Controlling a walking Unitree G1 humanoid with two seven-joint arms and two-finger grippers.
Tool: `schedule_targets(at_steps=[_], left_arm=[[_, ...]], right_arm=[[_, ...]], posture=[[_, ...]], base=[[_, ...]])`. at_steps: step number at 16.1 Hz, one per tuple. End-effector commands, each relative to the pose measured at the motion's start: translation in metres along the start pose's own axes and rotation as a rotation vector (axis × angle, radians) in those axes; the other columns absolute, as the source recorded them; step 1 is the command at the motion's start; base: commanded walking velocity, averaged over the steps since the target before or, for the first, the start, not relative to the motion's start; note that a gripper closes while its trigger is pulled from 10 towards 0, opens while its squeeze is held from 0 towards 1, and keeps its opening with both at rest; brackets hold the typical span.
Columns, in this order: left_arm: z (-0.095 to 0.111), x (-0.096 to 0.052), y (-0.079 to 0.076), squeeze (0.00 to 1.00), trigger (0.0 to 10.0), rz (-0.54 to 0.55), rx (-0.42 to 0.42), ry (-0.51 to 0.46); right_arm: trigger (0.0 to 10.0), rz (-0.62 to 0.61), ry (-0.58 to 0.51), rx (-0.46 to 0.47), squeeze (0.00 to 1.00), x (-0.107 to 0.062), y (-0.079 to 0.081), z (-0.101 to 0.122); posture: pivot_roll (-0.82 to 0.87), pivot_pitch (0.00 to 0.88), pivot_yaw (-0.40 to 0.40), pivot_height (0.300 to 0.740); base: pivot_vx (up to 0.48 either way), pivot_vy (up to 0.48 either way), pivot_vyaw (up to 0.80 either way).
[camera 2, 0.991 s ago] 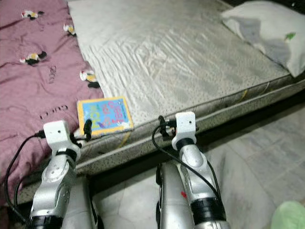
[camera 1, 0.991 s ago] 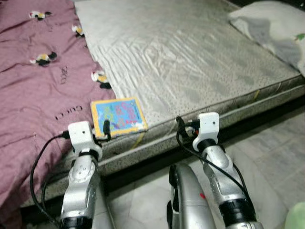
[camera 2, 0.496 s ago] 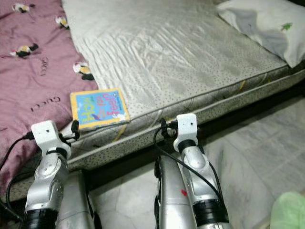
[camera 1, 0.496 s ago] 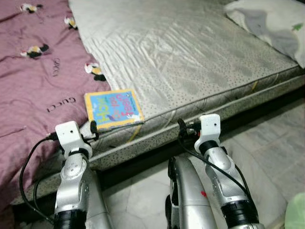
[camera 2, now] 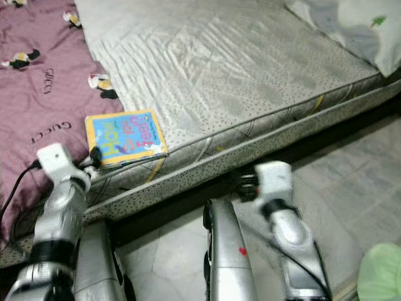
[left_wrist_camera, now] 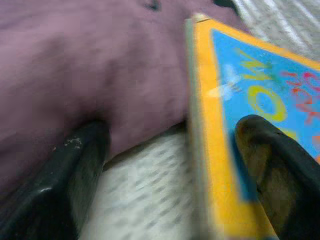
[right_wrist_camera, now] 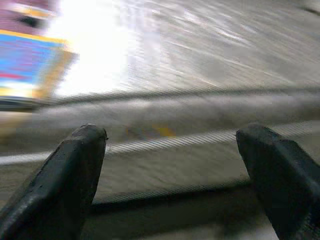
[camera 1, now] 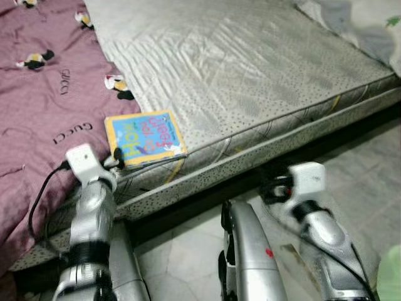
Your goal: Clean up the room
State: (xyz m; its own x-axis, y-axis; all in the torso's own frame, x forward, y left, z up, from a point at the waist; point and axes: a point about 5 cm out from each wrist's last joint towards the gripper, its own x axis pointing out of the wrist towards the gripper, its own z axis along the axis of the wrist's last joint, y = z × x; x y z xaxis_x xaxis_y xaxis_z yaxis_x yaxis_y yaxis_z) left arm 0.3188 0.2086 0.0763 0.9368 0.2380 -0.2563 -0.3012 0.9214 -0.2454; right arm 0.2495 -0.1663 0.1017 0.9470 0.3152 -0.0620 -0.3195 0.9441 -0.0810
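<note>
A thin book (camera 1: 145,137) with a blue cover and a yellow border lies flat near the front edge of the grey mattress (camera 1: 250,69), beside the pink blanket (camera 1: 44,106). My left gripper (camera 1: 116,157) is at the book's near left corner. In the left wrist view it stands open (left_wrist_camera: 170,165): one finger (left_wrist_camera: 275,170) is over the book (left_wrist_camera: 250,95), the other (left_wrist_camera: 55,185) is by the blanket. My right gripper (camera 1: 270,187), blurred, hangs in front of the mattress side above the floor. It is open (right_wrist_camera: 175,170) with nothing between its fingers.
A grey and white pillow (camera 1: 369,25) lies at the mattress's far right corner. Pale tiled floor (camera 1: 369,163) runs along the front of the bed. A green object (camera 1: 391,276) shows at the bottom right. My silver body (camera 1: 244,251) is low in the middle.
The left gripper has reached forward to the book's corner. The right arm has dropped back and to the right, and is blurred. The camera has shifted a little.
</note>
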Motion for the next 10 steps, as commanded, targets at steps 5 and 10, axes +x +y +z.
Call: schedule_targets(at_steps=[5,10], left_arm=[[-0.019,0.006,-0.015,0.00,10.0,-0.122,-0.050,0.153],[-0.039,0.004,-0.026,0.00,10.0,-0.269,-0.105,0.311]], right_arm=[[10.0,0.196,-0.064,0.061,0.00,0.007,0.028,0.029],[10.0,0.461,-0.060,0.121,0.00,-0.004,0.056,0.046]], posture=[[-0.16,0.138,-0.001,0.464],[-0.17,0.134,-0.010,0.464]], base=[[0.000,0.000,0.00],[0.000,0.000,0.00]])
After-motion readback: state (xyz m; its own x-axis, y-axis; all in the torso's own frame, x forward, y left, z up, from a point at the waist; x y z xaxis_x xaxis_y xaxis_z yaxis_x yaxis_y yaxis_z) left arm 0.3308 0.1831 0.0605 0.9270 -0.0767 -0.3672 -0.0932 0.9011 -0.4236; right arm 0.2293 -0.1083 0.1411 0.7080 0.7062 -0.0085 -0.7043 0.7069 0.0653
